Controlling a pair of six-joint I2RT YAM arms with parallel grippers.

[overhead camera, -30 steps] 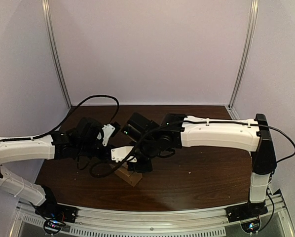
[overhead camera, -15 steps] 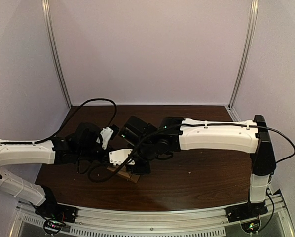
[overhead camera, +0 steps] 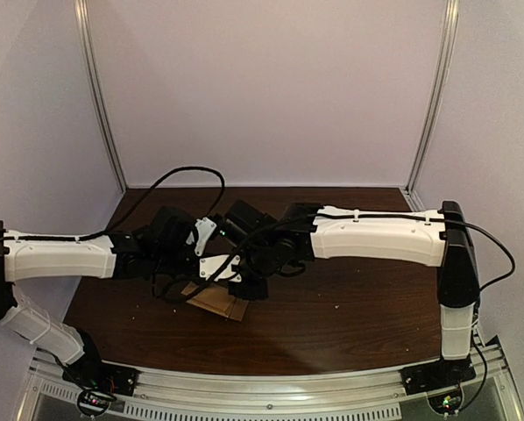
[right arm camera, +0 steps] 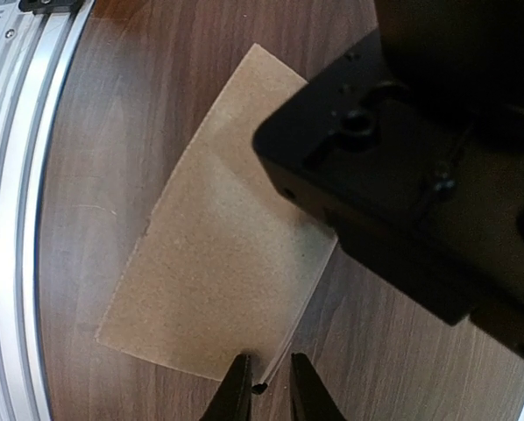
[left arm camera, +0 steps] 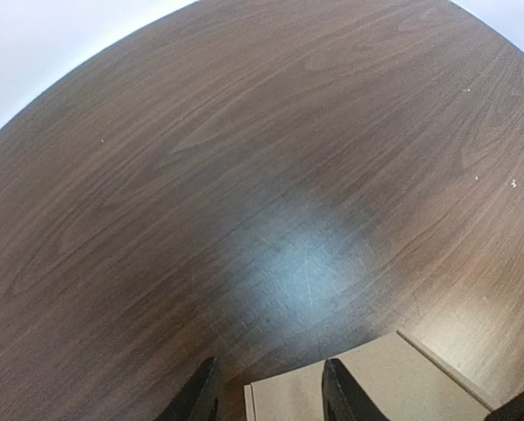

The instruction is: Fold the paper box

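1. Two grippers meet at the paper box (right arm camera: 218,254): right gripper (right arm camera: 264,390) jaws apart around its edge, left gripper (left arm camera: 271,396) jaws apart over a corner.
2. The box lies flat, left of centre on the dark wood surface (overhead camera: 367,307); open room lies rightward.

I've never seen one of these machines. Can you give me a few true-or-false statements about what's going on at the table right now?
1. The paper box lies flat on the table. True.
2. The box is bright red. False: it is plain brown cardboard.
3. The right gripper has a finger on either side of one box edge. True.
4. The left gripper is squeezed shut. False: its fingers stand apart, with a corner of the box between them.
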